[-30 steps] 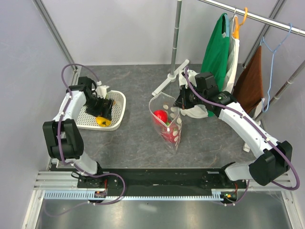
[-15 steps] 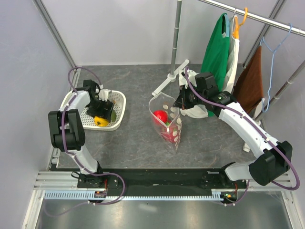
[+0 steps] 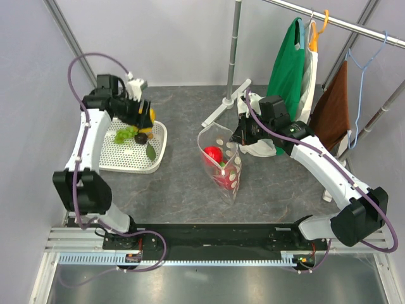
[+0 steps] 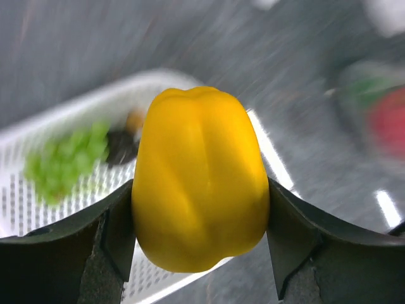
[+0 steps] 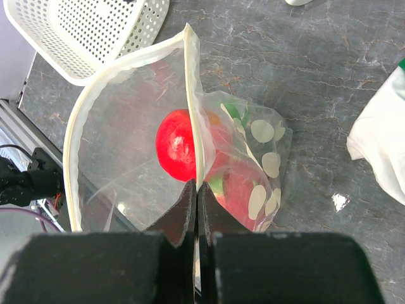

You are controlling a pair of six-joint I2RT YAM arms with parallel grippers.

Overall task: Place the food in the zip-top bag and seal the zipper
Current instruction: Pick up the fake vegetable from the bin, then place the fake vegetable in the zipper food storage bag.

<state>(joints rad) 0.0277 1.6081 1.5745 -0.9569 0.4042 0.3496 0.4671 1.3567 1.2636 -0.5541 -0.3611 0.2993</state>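
My left gripper (image 3: 144, 116) is shut on a yellow toy pepper (image 4: 199, 177), held in the air above the far right corner of the white basket (image 3: 158, 149). A green bunch (image 3: 126, 133) and a dark piece (image 3: 142, 137) lie in the basket. My right gripper (image 3: 239, 135) is shut on the pale zipper strip (image 5: 193, 111) of the dotted clear zip-top bag (image 3: 226, 166) and holds its mouth open. Red food (image 5: 177, 144) lies inside the bag; it also shows in the top view (image 3: 213, 155). The slider tab is not visible.
A metal stand with a white base (image 3: 224, 107) rises behind the bag. Clothes (image 3: 288, 69) hang on a rail at the back right. A white cloth (image 3: 259, 149) lies under my right arm. Grey walls close in the left and back.
My left gripper has lifted out of the basket with the yellow pepper and moved up and toward the back. The right arm and the bag have not moved.
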